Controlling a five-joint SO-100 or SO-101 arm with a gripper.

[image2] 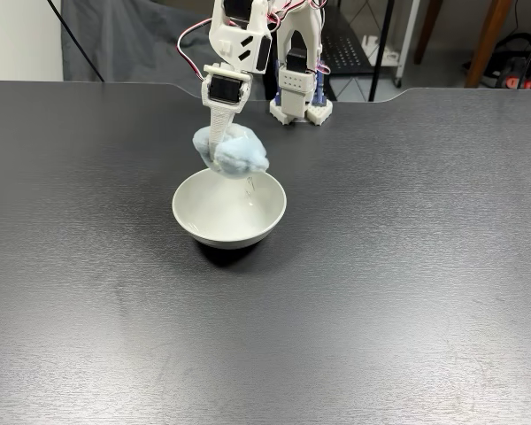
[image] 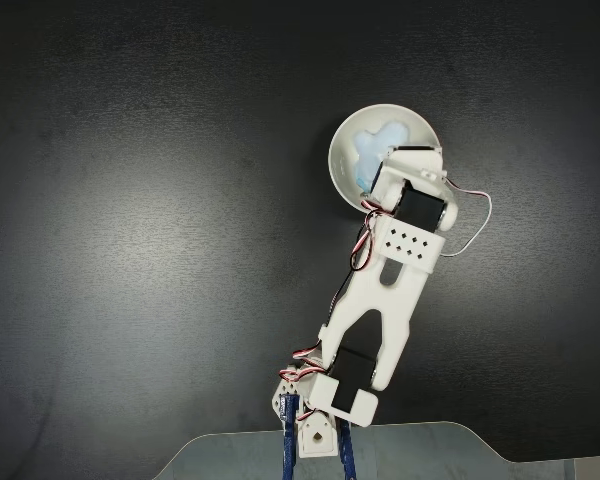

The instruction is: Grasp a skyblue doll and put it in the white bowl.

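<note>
You have the skyblue doll (image2: 233,152) pinched in the gripper (image2: 219,159), jaws closed on its fluff, and it hangs just above the far rim of the white bowl (image2: 230,223) (not yet resting inside). From above, the arm (image: 387,290) reaches over the bowl (image: 342,150), the doll (image: 375,148) showing pale blue within its outline.

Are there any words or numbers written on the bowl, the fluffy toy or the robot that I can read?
No readable text anywhere. The white bowl is plain, the skyblue doll held in the gripper shows no letters, and the white arm has only holes and wires, no labels. The black table is bare of signs.
</note>
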